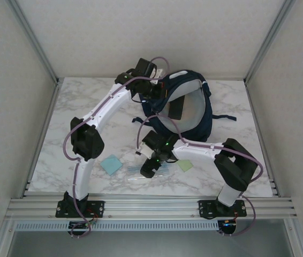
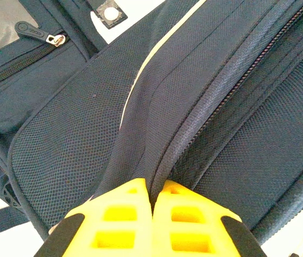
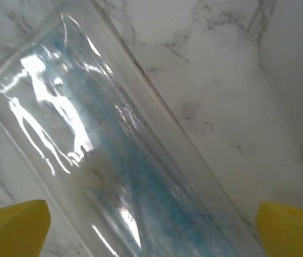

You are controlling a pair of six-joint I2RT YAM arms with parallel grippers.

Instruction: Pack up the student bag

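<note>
While the student bag (image 1: 201, 120) lies on its side at the far middle of the marble table (image 1: 87, 107), a little to the right, its pale grey inner panel faces up and its black straps trail out to the right. The left gripper (image 1: 154, 92) sits at the bag's left edge. In the left wrist view, its yellow fingers (image 2: 125, 214) are pressed together on a raised fold of the navy mesh fabric (image 2: 76, 139), so the left gripper (image 2: 152, 195) is closed with the bag pinched between its tips. A thin white stripe (image 2: 135, 91) runs along the fold, a long zip (image 2: 237, 80) runs beside it on the right, and a zip pull (image 2: 52, 38) shows on a pocket at the upper left.

Nearer the front edge, the right gripper (image 1: 150, 170) hangs low over the table, well apart from the bag. Its fingers stand spread wide, one at each lower corner of the right wrist view, and the right gripper (image 3: 151, 230) holds nothing. Below it a clear plastic sleeve (image 3: 114, 150) lies flat on the marble at a slant, with something blue inside that I cannot make out. A light blue square (image 1: 111, 164) lies to the left of this gripper and a pale green square (image 1: 184, 165) to its right, both flat on the table.
</note>
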